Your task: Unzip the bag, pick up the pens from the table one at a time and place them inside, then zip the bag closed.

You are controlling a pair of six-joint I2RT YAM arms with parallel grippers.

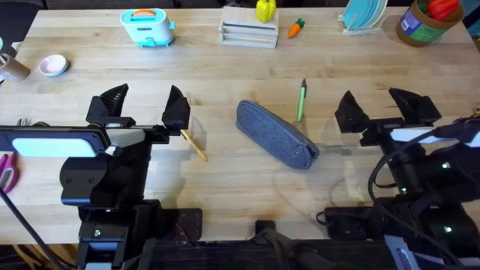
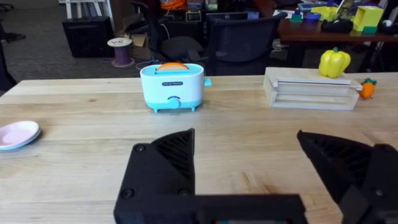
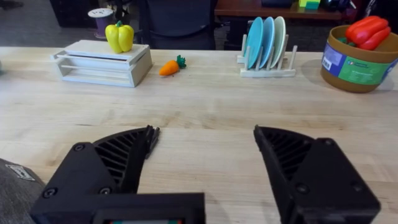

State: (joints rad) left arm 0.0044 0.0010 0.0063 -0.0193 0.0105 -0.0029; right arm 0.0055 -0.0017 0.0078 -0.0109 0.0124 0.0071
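The blue-grey bag lies diagonally in the middle of the table, zipper shut. Its corner shows in the right wrist view. A green pen lies just beyond the bag's right half; its dark tip peeks past my right gripper's left finger. A yellow-tan pen lies left of the bag, right beside my left gripper's right finger. My left gripper stands open over bare wood, empty. My right gripper is open too, right of the bag, holding nothing.
Along the far edge stand a toy toaster, a white wooden rack with a yellow pepper, an orange carrot toy, a plate rack and a brown tub. A pink dish and pink scissors sit at left.
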